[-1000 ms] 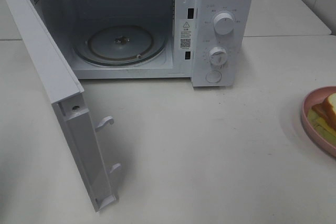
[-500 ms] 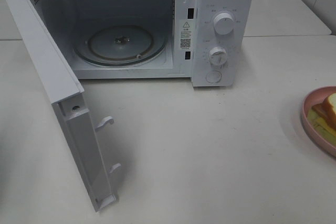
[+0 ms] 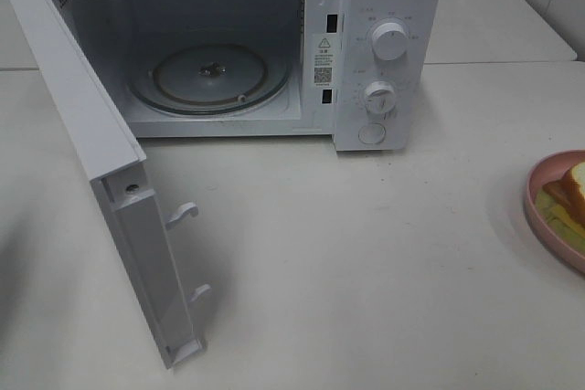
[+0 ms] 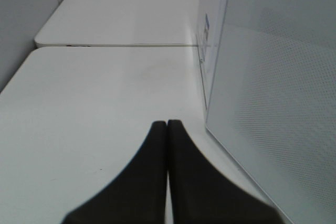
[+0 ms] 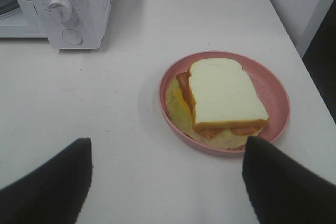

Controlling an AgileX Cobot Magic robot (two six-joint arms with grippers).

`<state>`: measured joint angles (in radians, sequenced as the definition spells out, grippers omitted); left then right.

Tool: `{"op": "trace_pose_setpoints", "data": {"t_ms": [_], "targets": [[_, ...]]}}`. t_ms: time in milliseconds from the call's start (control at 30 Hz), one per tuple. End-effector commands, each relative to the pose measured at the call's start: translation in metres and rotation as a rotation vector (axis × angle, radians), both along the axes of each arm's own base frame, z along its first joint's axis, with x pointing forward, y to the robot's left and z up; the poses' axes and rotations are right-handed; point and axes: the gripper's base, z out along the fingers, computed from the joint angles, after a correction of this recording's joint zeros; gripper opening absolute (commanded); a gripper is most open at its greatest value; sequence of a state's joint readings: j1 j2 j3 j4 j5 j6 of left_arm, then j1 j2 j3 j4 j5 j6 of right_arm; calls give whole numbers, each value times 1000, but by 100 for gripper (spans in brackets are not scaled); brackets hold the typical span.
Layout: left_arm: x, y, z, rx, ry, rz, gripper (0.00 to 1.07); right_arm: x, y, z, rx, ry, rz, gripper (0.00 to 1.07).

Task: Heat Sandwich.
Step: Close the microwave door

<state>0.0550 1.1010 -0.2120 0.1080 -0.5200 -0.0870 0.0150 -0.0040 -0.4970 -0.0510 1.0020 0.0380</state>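
My view: white box-shaped microwave, small white sticker on inner front frame beside open cavity; warning triangle and QR code visible, print too small to read. Faint markings ring two round white dials; illegible.

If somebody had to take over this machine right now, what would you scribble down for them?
Left gripper: fingers shut, empty, beside the open microwave door.
Right gripper: fingers open, empty, near the pink plate.
Sandwich: on that plate, on the table right of the microwave.
Done: door open, glass turntable bare.
Left: put plate and sandwich inside, close door, set the dials.
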Motion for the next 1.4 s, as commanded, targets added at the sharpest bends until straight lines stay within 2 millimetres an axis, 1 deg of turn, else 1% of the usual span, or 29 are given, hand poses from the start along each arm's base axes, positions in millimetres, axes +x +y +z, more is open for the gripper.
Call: {"op": "trace_pose_setpoints", "data": {"t_ms": [33, 133, 167, 200, 267, 300, 333, 400, 433, 500, 600, 700, 733, 767, 833, 867, 900, 1000, 1033, 1067, 1100, 1133, 1167, 1200, 1233, 1300, 1333, 1367, 1400], "targets": [[12, -15, 0, -6, -44, -120, 0, -4, 1, 0, 2, -34, 0, 76], [19, -29, -3, 8, -39, -202, 0, -4, 1, 0, 2, -34, 0, 76], [19, -29, -3, 8, -39, -202, 0, -4, 1, 0, 2, -34, 0, 76], [22, -39, -5, 21, -38, -253, 0, -4, 1, 0, 2, -34, 0, 76], [25, -47, -7, 27, -44, -290, 0, -4, 1, 0, 2, -34, 0, 76], [28, -55, -10, 27, -36, -323, 0, -4, 1, 0, 2, -34, 0, 76], [28, -55, -10, 27, -36, -323, 0, -4, 1, 0, 2, -34, 0, 76], [31, -63, -12, 24, -33, -359, 0, -4, 1, 0, 2, -34, 0, 76], [33, -71, -13, 19, -35, -390, 0, -4, 1, 0, 2, -34, 0, 76], [34, -75, -14, 17, -35, -402, 0, -4, 1, 0, 2, -34, 0, 76], [41, -90, -15, -12, -35, -431, 0, -4, 1, 0, 2, -34, 0, 76], [43, -98, -15, -30, -31, -429, 0, -4, 1, 0, 2, -34, 0, 76], [46, -107, -14, -27, -40, -439, 0, -4, 1, 0, 2, -34, 0, 76], [46, -107, -14, -27, -40, -439, 0, -4, 1, 0, 2, -34, 0, 76], [48, -119, -12, -18, -51, -453, 0, -4, 1, 0, 2, -34, 0, 76], [51, -128, -11, -8, -57, -454, 0, -4, 1, 0, 2, -34, 0, 76], [51, -128, -11, -8, -57, -454, 0, -4, 1, 0, 2, -34, 0, 76], [56, -144, -10, -20, -59, -447, 0, -4, 1, 0, 2, -34, 0, 76], [59, -157, -9, -24, -63, -445, 0, -4, 1, 0, 2, -34, 0, 76], [59, -157, -9, -24, -63, -445, 0, -4, 1, 0, 2, -34, 0, 76], [60, -162, -8, -23, -66, -446, 0, -4, 1, 0, 2, -34, 0, 76], [62, -168, -8, -20, -68, -449, 0, -4, 1, 0, 2, -34, 0, 76], [66, -181, -8, -16, -73, -457, 0, -4, 1, 0, 2, -34, 0, 76], [68, -187, -8, -17, -74, -457, 0, -4, 1, 0, 2, -34, 0, 76], [68, -187, -8, -17, -74, -457, 0, -4, 1, 0, 2, -34, 0, 76], [71, -199, -9, -21, -75, -461, 0, -4, 1, 0, 2, -34, 0, 76], [75, -211, -10, -27, -76, -469, 0, -4, 1, 0, 2, -34, 0, 76], [77, -217, -11, -32, -76, -473, 0, -4, 1, 0, 2, -34, 0, 76], [77, -217, -11, -32, -76, -473, 0, -4, 1, 0, 2, -34, 0, 76]]}}
